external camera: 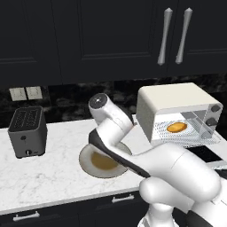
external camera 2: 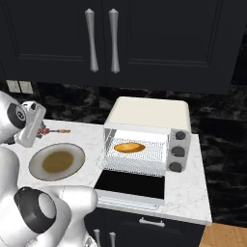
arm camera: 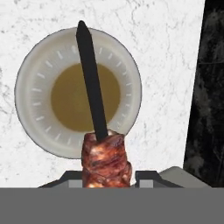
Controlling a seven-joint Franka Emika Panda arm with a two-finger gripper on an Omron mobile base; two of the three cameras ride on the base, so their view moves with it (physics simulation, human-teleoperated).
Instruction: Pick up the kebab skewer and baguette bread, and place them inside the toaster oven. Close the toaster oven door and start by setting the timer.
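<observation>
Already, the baguette bread (external camera: 176,127) is seen from the left base view lying on the wire rack inside the toaster oven (external camera: 173,101), so that half of the loading is judged done. The toaster oven door (external camera: 205,154) is dropped open toward the counter edge, and the plate (external camera: 88,163) on the marble counter (external camera: 48,177) is left bare behind the arm.

From the right base view, the kebab skewer (external camera 2: 54,131) is shown held out sideways above the counter, just beyond the plate (external camera 2: 57,162) and well to the left of the toaster oven (external camera 2: 147,116). The baguette bread (external camera 2: 129,147) is lit inside the cavity, the toaster oven door (external camera 2: 129,185) lies flat, and the three knobs (external camera 2: 178,151) are untouched by the arm.

In the hand view, the gripper (arm camera: 106,177) is closed tight on the meat of the kebab skewer (arm camera: 105,159), its dark stick pointing out over the plate (arm camera: 33,87) below.

Still to be done, by this evidence: the skewer carried into the oven, the door shut, and the timer set.
</observation>
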